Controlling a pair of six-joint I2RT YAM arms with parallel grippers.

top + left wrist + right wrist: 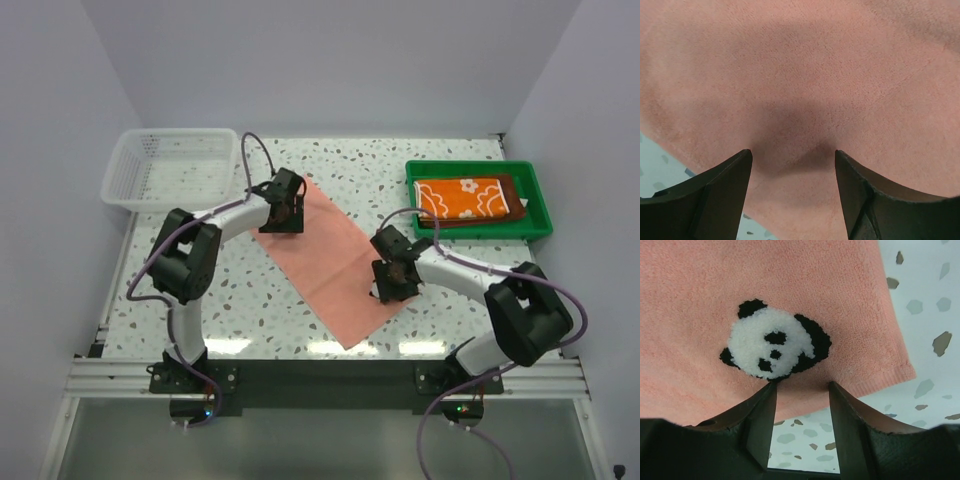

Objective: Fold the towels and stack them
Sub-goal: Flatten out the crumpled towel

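A salmon pink towel point(330, 265) lies flat and slantwise in the middle of the table. My left gripper point(285, 212) stands over its far left edge, jaws wide open, with its fingertips point(742, 157) pressed down onto the cloth point(805, 75). At the towel's right edge my right gripper point(392, 283) is open, its tips resting on the hem just below an embroidered panda point(772, 347); bare table shows between the fingers point(765, 410). An orange towel with white flowers point(465, 197) lies folded on a dark brown towel point(519, 203) in the green tray.
The green tray point(470, 233) sits at the far right. A white mesh basket point(175, 170) stands at the far left, partly over the table edge. The table is speckled white; walls close in on the left, right and back.
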